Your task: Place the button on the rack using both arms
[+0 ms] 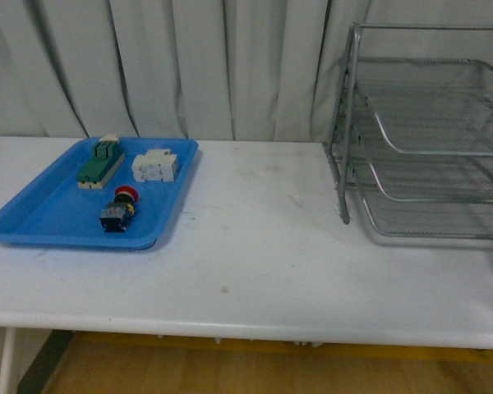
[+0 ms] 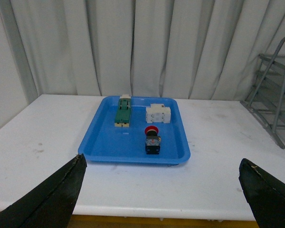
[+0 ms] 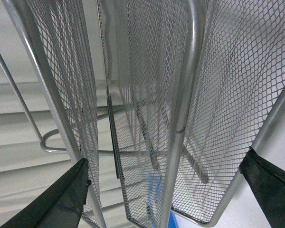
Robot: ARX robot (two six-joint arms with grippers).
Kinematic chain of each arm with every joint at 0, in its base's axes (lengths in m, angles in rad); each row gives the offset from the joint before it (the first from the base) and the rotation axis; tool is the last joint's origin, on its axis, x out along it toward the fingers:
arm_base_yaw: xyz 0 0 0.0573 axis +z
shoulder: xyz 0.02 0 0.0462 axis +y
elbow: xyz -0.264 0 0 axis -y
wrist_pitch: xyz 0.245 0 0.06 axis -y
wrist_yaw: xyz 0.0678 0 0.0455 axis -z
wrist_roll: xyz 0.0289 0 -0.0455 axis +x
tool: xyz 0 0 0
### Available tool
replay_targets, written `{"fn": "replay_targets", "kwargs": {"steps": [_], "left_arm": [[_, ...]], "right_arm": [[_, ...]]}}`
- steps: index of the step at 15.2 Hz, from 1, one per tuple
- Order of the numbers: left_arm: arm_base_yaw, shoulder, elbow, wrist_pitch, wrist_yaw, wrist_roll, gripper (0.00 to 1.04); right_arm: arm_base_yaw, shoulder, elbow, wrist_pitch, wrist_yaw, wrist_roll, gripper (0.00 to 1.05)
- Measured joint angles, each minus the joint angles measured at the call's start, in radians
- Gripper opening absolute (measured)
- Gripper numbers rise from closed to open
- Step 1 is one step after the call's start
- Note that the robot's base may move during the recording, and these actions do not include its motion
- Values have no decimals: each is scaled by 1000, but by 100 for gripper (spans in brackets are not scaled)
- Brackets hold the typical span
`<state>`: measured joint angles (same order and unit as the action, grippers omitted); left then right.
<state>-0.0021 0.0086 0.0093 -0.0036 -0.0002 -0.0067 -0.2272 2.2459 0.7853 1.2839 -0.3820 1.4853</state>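
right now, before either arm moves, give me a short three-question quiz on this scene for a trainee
1. True or false: the red-capped, dark-bodied push-button switch lies in the flat blue plastic tray.
2. The silver wire-mesh three-tier rack stands: A on the tray; B on the white table, right of the tray; C on the floor.
3. Fill in: the left gripper is ____.
Key: 1 true; 2 B; 3 open.

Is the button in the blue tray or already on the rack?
In the tray. The button lies on the blue tray, apart from the rack.
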Motion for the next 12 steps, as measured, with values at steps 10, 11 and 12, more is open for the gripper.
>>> {"fn": "replay_targets", "kwargs": {"steps": [10,11,12], "left_arm": [[0,0,0,0,0,0,98],[0,0,0,0,0,0,98],[0,0,0,0,0,0,98]], "right_arm": [[19,45,66,1,2,-38,67],[24,49,87,0,3,-43,56],[32,53,106,-17,4,-51,43]]}}
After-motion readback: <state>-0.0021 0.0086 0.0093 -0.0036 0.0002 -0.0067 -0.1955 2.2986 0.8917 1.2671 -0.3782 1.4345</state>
